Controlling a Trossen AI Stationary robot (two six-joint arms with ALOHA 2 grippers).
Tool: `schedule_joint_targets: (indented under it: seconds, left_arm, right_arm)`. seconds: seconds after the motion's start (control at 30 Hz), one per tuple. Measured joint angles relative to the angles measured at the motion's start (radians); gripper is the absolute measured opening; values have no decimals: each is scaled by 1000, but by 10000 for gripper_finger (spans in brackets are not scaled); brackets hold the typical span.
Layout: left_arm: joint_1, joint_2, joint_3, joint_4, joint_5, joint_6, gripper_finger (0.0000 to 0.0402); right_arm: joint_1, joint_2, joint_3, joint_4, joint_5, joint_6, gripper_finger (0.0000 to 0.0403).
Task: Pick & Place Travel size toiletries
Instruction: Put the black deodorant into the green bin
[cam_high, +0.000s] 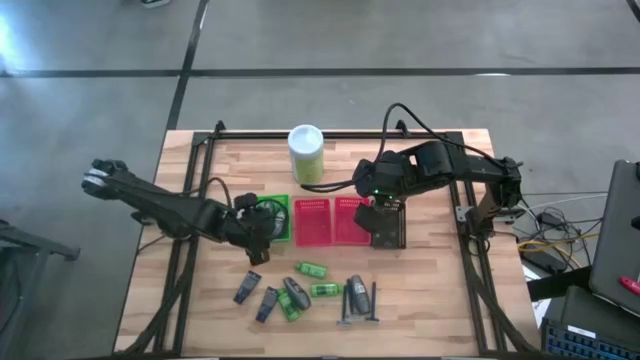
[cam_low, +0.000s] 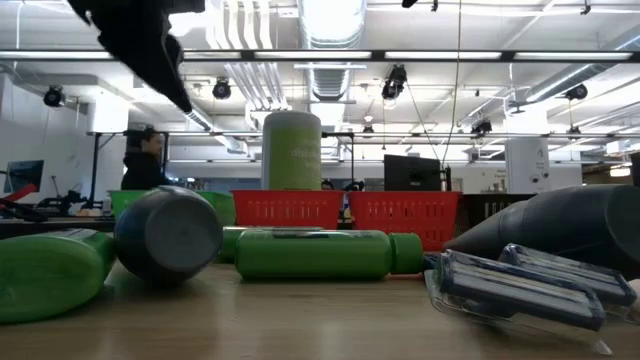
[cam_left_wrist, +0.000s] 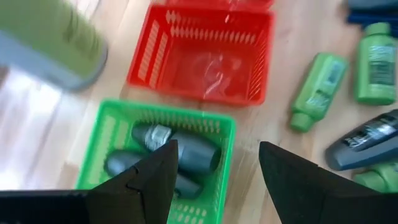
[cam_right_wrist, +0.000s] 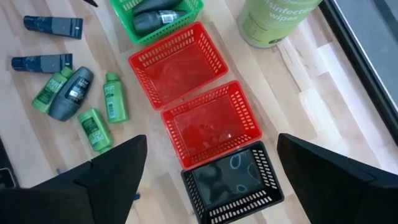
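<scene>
Toiletries lie mostly in a loose cluster (cam_high: 305, 293) on the near middle of the wooden table (cam_high: 440, 300), where we see green bottles, dark grey tubes and thin dark razors. Two more grey tubes (cam_left_wrist: 177, 149) already sit inside the green basket (cam_left_wrist: 214, 127). Largest on the table is the tall green canister (cam_high: 306, 155) with a white lid, standing far of centre. In front of it we see a row of baskets from left to right: the green one, a red basket (cam_high: 312, 221), a second red basket (cam_right_wrist: 214, 124) and a black basket (cam_right_wrist: 233, 180). Our left gripper (cam_left_wrist: 214, 168) hangs over the green basket with its fingers spread and nothing between them. Our right gripper (cam_right_wrist: 211, 174) hovers above the black basket, fingers also wide apart and bare.
</scene>
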Motion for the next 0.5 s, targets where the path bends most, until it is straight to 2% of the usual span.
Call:
schedule_joint_targets:
  seconds: [0.17, 0.33, 0.5]
  left_arm:
    - [-8, 0, 41, 0, 35, 80, 229]
    - [-25, 0, 48, 0, 108, 71, 229]
    - [-68, 0, 46, 15, 114, 40, 229]
  right_arm:
    - [1, 0, 0, 0, -15, 1, 352]
    - [20, 0, -2, 1, -30, 8, 339]
    - [59, 0, -30, 1, -89, 48, 334]
